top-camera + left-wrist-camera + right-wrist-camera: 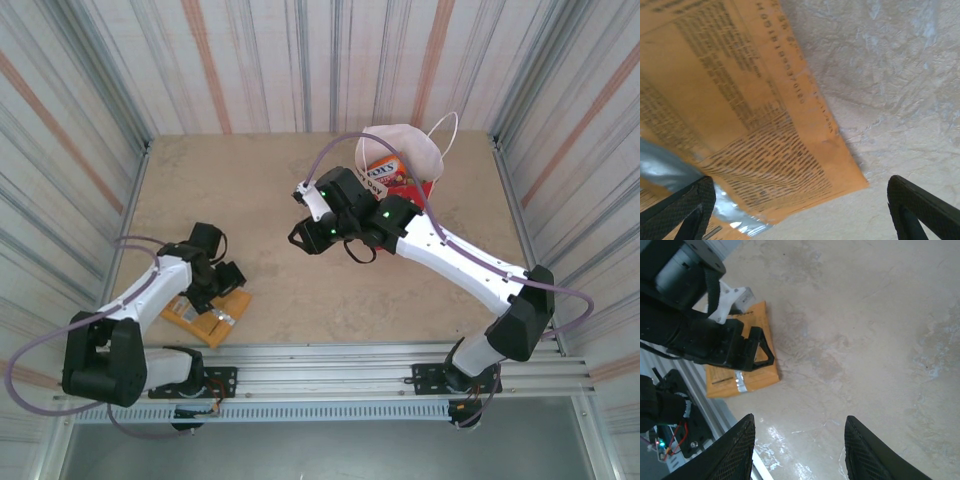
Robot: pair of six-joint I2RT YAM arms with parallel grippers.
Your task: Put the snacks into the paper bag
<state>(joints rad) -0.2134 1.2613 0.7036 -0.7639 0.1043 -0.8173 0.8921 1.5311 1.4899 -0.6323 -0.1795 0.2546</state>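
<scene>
Left gripper hangs with jaws wide apart and empty over a corner of the flat orange pouch at the table's near left edge, while the right gripper hovers mid-table, jaws apart, holding nothing. At the far right the white paper bag stands open with printed packets inside. Beige mottled table, striped walls around it.

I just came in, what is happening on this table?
Snack packing: the paper bag at the far right already holds some packets. The left claw hangs open over an orange pouch lying flat near the front left edge. The right claw is open and empty over the table.
</scene>
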